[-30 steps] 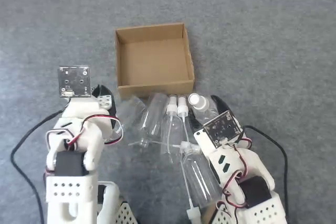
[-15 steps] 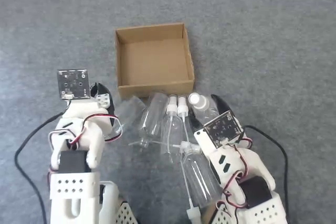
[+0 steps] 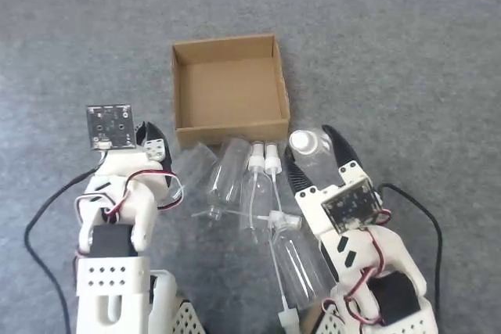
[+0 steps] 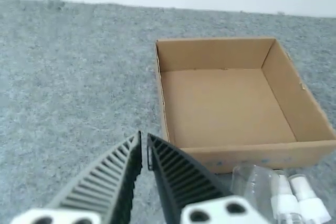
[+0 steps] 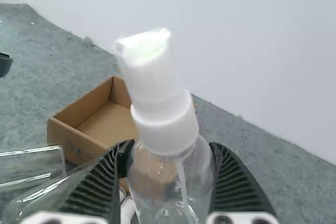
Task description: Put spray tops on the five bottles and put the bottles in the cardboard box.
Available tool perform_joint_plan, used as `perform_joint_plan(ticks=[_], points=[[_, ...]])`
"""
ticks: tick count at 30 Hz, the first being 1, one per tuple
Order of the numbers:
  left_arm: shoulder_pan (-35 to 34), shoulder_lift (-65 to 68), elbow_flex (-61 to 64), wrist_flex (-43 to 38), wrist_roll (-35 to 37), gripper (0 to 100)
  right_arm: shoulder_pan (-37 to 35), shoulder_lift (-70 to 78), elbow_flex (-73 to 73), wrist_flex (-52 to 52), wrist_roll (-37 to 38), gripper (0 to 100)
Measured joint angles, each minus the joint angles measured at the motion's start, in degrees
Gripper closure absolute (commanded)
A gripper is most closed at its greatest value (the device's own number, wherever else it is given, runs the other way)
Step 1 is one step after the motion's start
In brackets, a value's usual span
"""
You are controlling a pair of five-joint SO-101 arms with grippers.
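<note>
Squarely inside the right pincer (image 5: pixel 169 149) sits a spray-topped bottle (image 5: pixel 157 103), clamped.

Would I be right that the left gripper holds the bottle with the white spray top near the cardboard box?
Not quite: the right gripper holds the bottle with the white spray top near the cardboard box, as the right wrist view shows; the left gripper holds nothing.

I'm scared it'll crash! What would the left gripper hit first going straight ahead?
Probably the carpet beside the cardboard box; depth is unclear, so the left gripper might clip its corner.
</note>
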Motion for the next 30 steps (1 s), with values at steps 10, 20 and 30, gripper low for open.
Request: perform_joint_plan(ticks=[10, 20, 30], points=[[-0.1, 0.0, 0.2, -0.7, 0.0, 99, 0.0, 0.4, -5.6, -3.1, 0.0, 99.2], [-0.1, 0.0, 0.2, -0.7, 0.0, 99, -0.1, 22.7, -15.9, -10.1, 0.0, 99.2], [-0.1, 0.0, 0.2, -0.7, 0.0, 99, -0.1, 38.8, -23.0, -16.0, 0.0, 99.2]])
